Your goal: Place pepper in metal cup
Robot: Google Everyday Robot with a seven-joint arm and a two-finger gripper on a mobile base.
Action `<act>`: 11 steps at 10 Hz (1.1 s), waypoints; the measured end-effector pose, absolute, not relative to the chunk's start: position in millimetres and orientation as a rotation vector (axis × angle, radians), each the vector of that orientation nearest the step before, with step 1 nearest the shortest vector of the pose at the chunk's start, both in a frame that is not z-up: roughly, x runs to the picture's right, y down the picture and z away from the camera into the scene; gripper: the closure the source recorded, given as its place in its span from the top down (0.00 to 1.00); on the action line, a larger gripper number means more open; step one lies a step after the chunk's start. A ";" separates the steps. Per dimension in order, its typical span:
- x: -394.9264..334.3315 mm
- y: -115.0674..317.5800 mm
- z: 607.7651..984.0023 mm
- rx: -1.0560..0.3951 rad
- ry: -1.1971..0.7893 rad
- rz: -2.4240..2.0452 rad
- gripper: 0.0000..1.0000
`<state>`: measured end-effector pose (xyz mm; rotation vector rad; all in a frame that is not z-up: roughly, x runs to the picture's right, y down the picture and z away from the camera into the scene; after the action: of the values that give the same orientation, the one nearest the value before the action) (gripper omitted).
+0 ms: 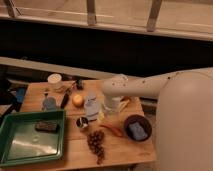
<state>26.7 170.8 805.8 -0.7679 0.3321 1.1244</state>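
The pepper (114, 130), slim and red-orange, lies on the wooden table (125, 154) near its front, right of the metal cup. The metal cup (82, 122) is small and shiny with a dark inside, and stands just right of the green tray. My gripper (111, 107) points down at the end of the white arm over the middle of the table. It is above and behind the pepper, and to the right of and behind the metal cup. The pepper lies free on the table.
A green tray (15, 150) holding a dark object sits front left. Dark grapes (95, 142) lie in front of the cup. A dark bowl (137, 127) holding something blue, an orange fruit (77, 100), a pale blue container (91, 106), a blue-grey cup (49, 103) and a white cup (54, 79) stand around.
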 end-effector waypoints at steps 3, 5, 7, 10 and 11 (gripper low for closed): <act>32.3 184.9 817.8 -0.785 0.359 1.143 0.71; 31.9 195.9 829.2 -0.808 0.375 1.153 0.71; 34.1 204.2 834.7 -0.823 0.406 1.148 0.70; 27.8 213.1 841.0 -0.826 0.464 1.124 0.48; 27.4 213.2 841.6 -0.821 0.468 1.118 0.37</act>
<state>27.4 213.2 841.6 -0.8214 0.4680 1.1184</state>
